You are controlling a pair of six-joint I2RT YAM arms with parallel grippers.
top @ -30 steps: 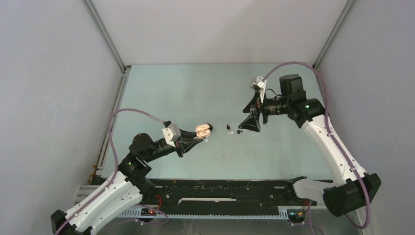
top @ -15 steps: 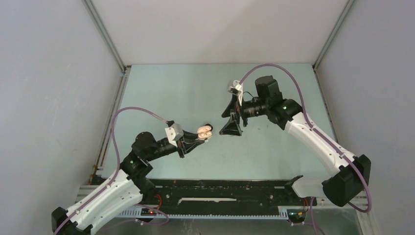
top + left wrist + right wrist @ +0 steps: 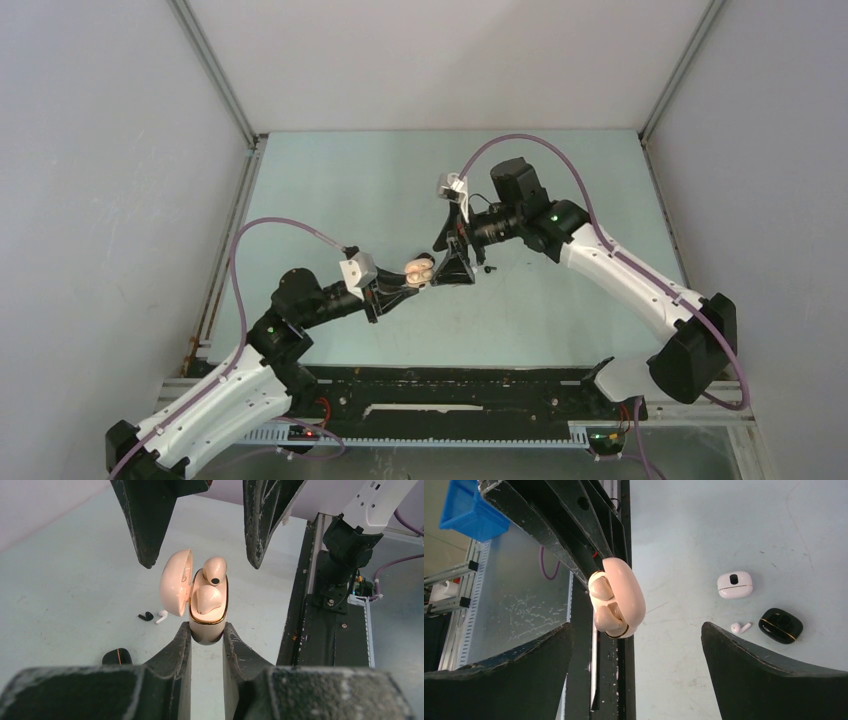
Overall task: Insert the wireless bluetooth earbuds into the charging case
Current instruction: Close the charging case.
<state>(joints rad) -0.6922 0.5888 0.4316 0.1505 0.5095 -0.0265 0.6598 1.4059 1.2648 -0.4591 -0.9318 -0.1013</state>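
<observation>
left jaws: clamped on charging case [image 3: 206, 631] | lid [image 3: 175, 582]: open | beige earbuds [image 3: 207, 600]: two inside | right jaws: spread above

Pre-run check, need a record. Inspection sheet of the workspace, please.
Surface: teal table, light scratches.
Job's things: open beige case holding two beige earbuds, one standing proud; white earbud and black earbud loose on table.
Clutter: white case, black case, both look closed.
Grippers: left gripper shut on beige case; right gripper open, fingers either side of it, apart.
Cables: purple cables over each arm, no snag seen.
Surroundings: grey walls; blue bin beyond the rail.
</observation>
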